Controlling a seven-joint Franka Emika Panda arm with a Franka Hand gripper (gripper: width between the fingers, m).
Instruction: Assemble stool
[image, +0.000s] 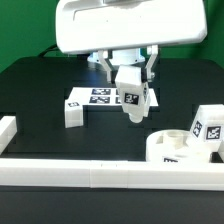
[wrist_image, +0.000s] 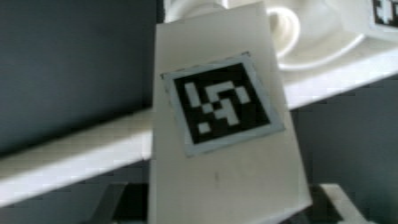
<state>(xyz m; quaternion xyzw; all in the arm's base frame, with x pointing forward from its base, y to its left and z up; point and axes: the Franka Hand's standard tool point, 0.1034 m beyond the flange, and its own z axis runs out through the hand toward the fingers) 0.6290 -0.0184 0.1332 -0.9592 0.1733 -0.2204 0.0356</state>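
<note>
Black surface (image: 40, 85) under a green backdrop: the gripper (image: 131, 82) is pinched onto a white leg block (image: 132, 98) and holds it clear of the surface, between the marker board (image: 100, 97) and the round seat (image: 168, 147) at the exterior view's lower right.

The main risk appears to be alignment. The block seems to hang slightly off vertical, so it may catch a socket's edge and jam or push the seat sideways. The gripper holds the block near one end, so a knock could twist it between the fingers.

A second leg block (image: 205, 127) stands at the seat's far side, and whether it is fully seated cannot be told. It is close enough to be clipped by the gripper or its load on the way down.

A third leg block (image: 73, 110) rests just beside the marker board, out of the likely path. The front border rail (image: 90, 175) runs close below the seat, leaving little room on that side.
</note>
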